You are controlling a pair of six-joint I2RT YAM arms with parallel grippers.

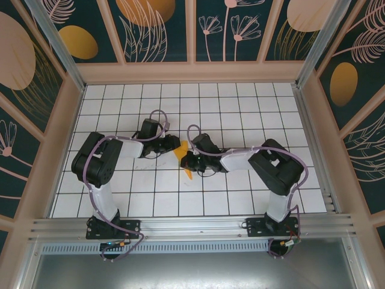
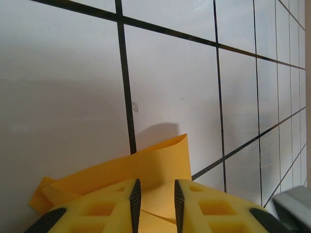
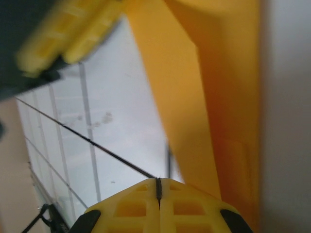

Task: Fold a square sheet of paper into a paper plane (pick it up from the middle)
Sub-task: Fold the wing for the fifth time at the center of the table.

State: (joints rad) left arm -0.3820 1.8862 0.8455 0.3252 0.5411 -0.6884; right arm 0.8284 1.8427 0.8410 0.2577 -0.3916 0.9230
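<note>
A: Where on the table [image 1: 240, 114] is the paper [image 2: 146, 165]?
B: Around its middle, far from every edge, so both arms reach it. It's part-folded, one flap curling up.
A: Gripped?
B: The left claw [image 2: 156, 187] is spread slightly, astride the paper. The right claw [image 3: 158, 182] is pressed together beside it, probably to flatten a crease.

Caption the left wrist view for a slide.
Left gripper, jaws slightly apart, at a folded orange-yellow paper; white grid table behind.

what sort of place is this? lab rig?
Most likely an enclosed robot test cell: white grid-tiled table, leaf-pattern wall panels boxing it in, left arm and right arm bolted to an aluminium rail.
</note>
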